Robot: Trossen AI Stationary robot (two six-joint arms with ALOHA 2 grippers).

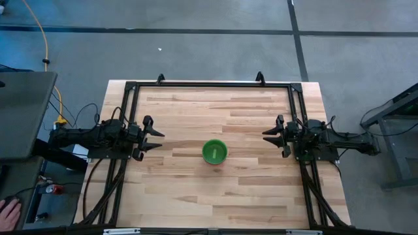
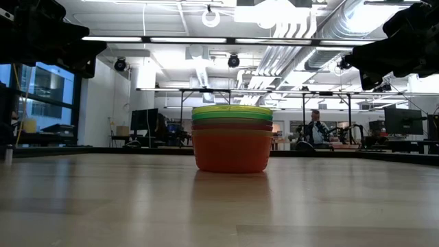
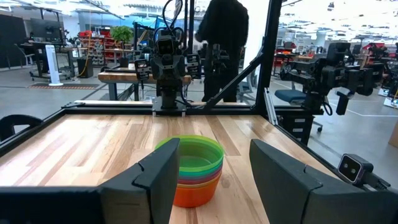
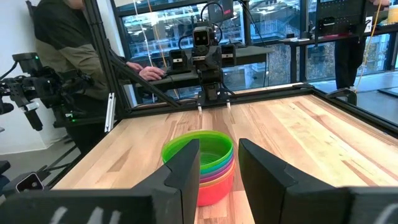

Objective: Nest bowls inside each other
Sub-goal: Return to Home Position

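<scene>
The bowls stand nested in one stack (image 1: pixel 214 152) at the table's middle, the orange bowl (image 2: pixel 232 152) at the bottom resting on the wood and a green one (image 3: pixel 198 152) innermost on top. Between them only coloured rims (image 4: pixel 219 167) show. My left gripper (image 1: pixel 159 141) hovers open near the left edge, pointing at the stack (image 3: pixel 194 169) from well away. My right gripper (image 1: pixel 266 136) hovers open near the right edge, facing the stack (image 4: pixel 204 163) across a similar gap. In each wrist view the open fingers frame the stack without touching it.
A black frame (image 1: pixel 209 83) runs along the table's far, left and right sides. Bare wood (image 1: pixel 215 196) lies around the stack on every side. A person in dark clothes (image 4: pixel 59 37) stands beyond the table, and a hand (image 1: pixel 8 212) shows on the dark desk at the near left.
</scene>
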